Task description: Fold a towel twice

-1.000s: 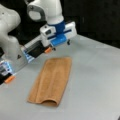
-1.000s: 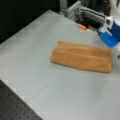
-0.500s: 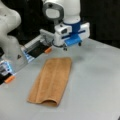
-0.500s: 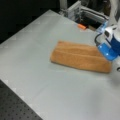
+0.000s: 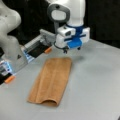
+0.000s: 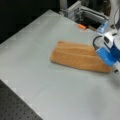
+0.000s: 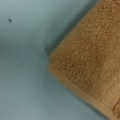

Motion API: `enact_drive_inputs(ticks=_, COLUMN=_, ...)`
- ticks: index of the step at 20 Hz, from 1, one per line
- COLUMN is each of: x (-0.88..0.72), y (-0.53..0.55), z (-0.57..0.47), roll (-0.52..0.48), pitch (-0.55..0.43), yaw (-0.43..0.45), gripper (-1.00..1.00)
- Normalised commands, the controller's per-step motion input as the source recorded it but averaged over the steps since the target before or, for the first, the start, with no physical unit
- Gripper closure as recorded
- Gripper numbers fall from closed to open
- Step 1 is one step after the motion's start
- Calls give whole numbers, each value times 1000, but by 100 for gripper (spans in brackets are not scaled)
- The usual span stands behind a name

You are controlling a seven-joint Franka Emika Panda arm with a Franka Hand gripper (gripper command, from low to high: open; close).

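Observation:
The orange-brown towel (image 5: 52,80) lies flat on the grey table (image 5: 100,87), folded into a long narrow double-layered strip; in a front view (image 6: 77,56) it runs left to right. My gripper (image 5: 72,50) hangs just above the table at the strip's far end corner, holding nothing, its two dark fingertips apart. In a front view the gripper (image 6: 113,67) is at the towel's right end. The wrist view shows only a towel corner (image 7: 92,62) with its hemmed edge, lying on bare table; no fingers show there.
A white robot base (image 5: 10,37) and a metal rig with small orange parts (image 5: 48,50) stand along the table's far left edge. Another orange part (image 6: 81,26) lies beyond the towel. A perforated black board (image 6: 15,105) borders the table's near corner.
The gripper has moved toward a front view's right and downward, ending close over the far end corner of the towel. The towel has not moved.

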Motion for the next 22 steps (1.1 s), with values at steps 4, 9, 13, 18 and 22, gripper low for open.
enact_drive_inputs(ticks=4, x=26, y=135, z=-191, roll=-190, pitch=26, yaw=89, gripper=-100)
enact_drive_inputs(ticks=9, x=13, y=110, z=-201, roll=-161, pitch=-59, yaw=88, gripper=-100)
enact_drive_inputs(ticks=13, x=-9, y=58, z=-196, roll=-122, pitch=-131, yaw=111, gripper=-100)
enact_drive_inputs(ticks=18, x=-85, y=-7, z=-243, roll=-52, pitch=-145, yaw=124, gripper=-100)
enact_drive_inputs(ticks=22, x=-163, y=-58, z=-293, roll=8, pitch=-148, yaw=79, gripper=-100)
